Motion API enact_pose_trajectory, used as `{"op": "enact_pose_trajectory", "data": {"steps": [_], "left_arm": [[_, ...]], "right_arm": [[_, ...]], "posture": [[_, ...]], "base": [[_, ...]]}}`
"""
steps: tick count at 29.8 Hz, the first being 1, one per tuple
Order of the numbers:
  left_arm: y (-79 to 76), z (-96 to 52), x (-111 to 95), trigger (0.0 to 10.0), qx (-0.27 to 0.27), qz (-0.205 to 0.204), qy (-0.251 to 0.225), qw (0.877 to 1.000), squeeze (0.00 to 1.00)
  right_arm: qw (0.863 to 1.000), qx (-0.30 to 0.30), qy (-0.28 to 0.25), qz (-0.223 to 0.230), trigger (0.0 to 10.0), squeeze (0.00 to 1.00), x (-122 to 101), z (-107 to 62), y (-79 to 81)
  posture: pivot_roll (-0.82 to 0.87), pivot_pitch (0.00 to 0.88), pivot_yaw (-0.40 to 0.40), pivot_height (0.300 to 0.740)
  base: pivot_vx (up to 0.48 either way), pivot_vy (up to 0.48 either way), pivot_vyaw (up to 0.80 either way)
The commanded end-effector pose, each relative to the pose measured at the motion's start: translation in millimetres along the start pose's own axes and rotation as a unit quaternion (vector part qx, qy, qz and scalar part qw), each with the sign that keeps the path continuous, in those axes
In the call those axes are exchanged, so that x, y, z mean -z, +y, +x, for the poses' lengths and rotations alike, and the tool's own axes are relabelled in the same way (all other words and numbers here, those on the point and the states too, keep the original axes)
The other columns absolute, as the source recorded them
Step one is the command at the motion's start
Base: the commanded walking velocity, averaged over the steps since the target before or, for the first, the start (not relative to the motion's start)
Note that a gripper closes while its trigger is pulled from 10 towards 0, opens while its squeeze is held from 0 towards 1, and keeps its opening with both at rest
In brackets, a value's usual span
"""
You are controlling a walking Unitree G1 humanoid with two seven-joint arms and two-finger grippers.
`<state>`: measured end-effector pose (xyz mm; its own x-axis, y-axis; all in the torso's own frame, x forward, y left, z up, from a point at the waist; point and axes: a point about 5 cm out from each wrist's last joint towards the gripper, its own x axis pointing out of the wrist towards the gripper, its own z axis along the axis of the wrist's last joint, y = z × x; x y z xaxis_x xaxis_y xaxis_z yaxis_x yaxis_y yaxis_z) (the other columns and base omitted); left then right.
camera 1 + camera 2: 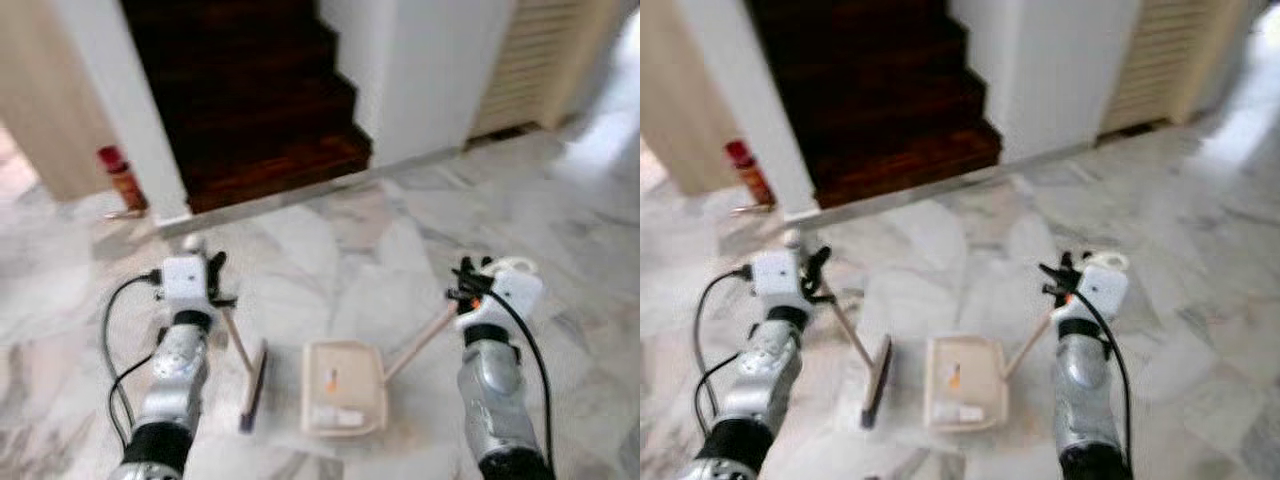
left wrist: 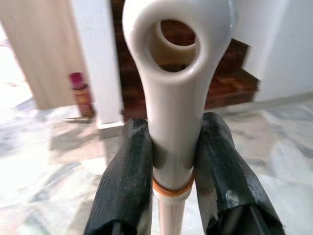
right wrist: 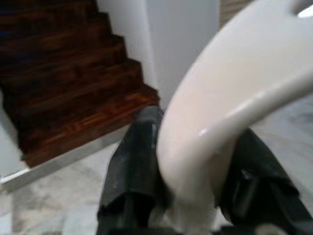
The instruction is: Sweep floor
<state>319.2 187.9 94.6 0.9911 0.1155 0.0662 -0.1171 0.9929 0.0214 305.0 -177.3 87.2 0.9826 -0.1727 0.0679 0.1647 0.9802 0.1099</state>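
Head view: the left gripper [image 1: 214,275] grips the broom [image 1: 254,385], bristles on the marble floor [image 1: 350,240] beside the dustpan [image 1: 344,388], which holds orange debris [image 1: 332,379]. Wrist views: left fingers [image 2: 128,181] clamp the broom's handle; the right gripper [image 3: 190,186] clamps the dustpan's handle.

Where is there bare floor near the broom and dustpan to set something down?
Bare marble floor lies between the dark wooden stair step and the cream plastic dustpan, and more to the right of the right hand. It is crowded between the two arms, where the dark-bristled broom head lies close beside the dustpan; the left hand grips the broom's handle.
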Motion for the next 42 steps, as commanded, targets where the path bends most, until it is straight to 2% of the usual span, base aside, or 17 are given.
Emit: {"op": "enact_pose_trajectory", "data": {"steps": [1,10,22,42], "left_arm": [[-5.9,3.3,-9.4,10.0,0.008,0.000,-0.019,1.000,0.00],[-5.0,2.7,-8.1,10.0,0.003,-0.008,-0.013,1.000,0.00],[-4.7,2.3,-7.0,10.0,0.002,-0.010,-0.009,1.000,0.00],[-4.4,2.5,-6.8,10.0,0.001,-0.014,-0.007,1.000,0.00]], "right_arm": [[1.000,0.010,-0.019,0.018,10.0,0.00,-8.8,2.3,-3.1],[0.999,0.016,-0.016,0.025,10.0,0.00,-8.6,2.6,-4.1],[0.999,0.012,-0.010,0.034,10.0,0.00,-6.9,2.5,-2.0],[1.000,0.007,-0.009,0.022,10.0,0.00,-7.5,3.9,0.0]], "posture": [[-0.09,0.049,0.005,0.740],[-0.09,0.064,0.007,0.740],[-0.08,0.065,0.010,0.740],[-0.08,0.047,0.013,0.740]], "base": [[0.000,0.000,0.00],[0.000,0.000,0.00],[0.000,0.242,0.00],[0.000,0.285,0.00]]}}
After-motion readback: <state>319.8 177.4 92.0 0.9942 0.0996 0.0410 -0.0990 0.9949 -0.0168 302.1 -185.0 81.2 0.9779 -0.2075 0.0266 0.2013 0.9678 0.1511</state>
